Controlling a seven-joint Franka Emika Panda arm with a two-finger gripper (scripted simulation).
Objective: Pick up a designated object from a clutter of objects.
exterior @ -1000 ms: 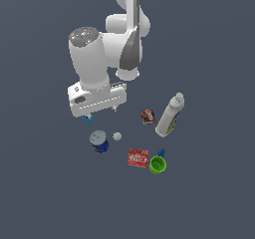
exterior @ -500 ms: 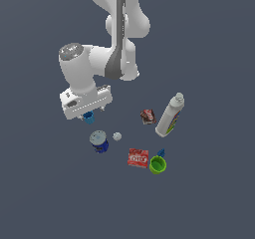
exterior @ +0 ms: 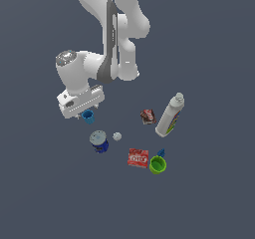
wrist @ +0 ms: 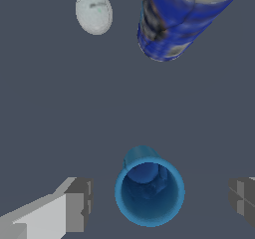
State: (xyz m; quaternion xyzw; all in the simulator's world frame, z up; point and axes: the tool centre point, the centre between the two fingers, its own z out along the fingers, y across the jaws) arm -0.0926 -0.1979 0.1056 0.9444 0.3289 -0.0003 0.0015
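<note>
Where the smooth white arm bends down to its wrist, the gripper (exterior: 85, 114) hangs over a small blue plastic cup (exterior: 88, 115), and that cup serves as the landmark here. In the wrist view the blue cup (wrist: 149, 191) is a round, thin-walled tumbler standing upright with its mouth open to the camera; its inside is a darker, mottled blue and I cannot tell whether anything lies in it. A rounded bulge shows at its far rim, possibly a handle. The jaws stand open, one blocky grey finger (wrist: 77, 203) on one side of the cup and the other finger (wrist: 243, 195) on the opposite side, both apart from its wall.

Near the cup, on the dark grey matte table (exterior: 209, 54), stands a dark-blue can (exterior: 99, 141) with a pale grey lid, cylindrical and glossy with a blotchy printed wrap. Just beside the can lies a tiny grey ball (exterior: 117, 136), smooth and pale. Farther from the cup towards the exterior view's right, a small brown-red pack (exterior: 148, 116) lies crumpled, and beyond it a white bottle (exterior: 170, 115) with a green label stands upright. A flat red packet (exterior: 138, 158) lies beyond the can, with a green cup (exterior: 158, 165) touching or nearly touching its edge; the green cup's mouth is open and looks hollow.
</note>
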